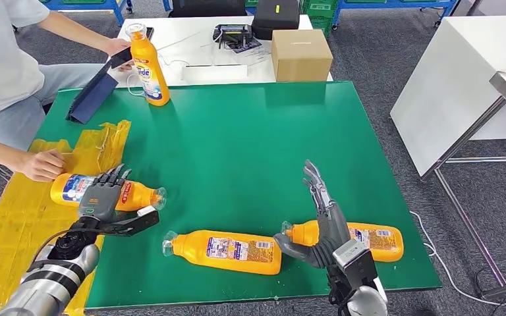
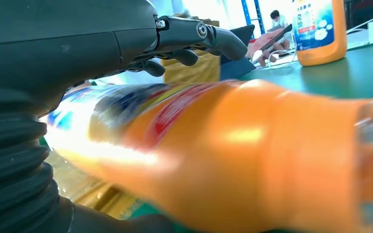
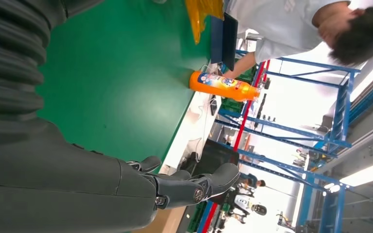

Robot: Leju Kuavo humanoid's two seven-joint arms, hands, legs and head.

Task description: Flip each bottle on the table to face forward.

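left hand (image 1: 103,195) gripping a lying bottle (image 1: 138,195) near the green tabletop's (image 1: 237,138) left edge, right hand (image 1: 323,220) empty with fingers spread beside a near-edge bottle (image 1: 375,241), middle bottle (image 1: 227,251) alongside, upright bottle (image 1: 150,66) at far-left corner

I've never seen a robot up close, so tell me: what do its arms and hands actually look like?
The arms are silver metal tubes with dark joints, and a thin black cable runs along the left one. Each ends in a dark grey, many-fingered left hand and right hand, built from jointed links with visible screws. A black ribbed cover wraps each wrist, and a small boxy grey module sits behind the right hand.
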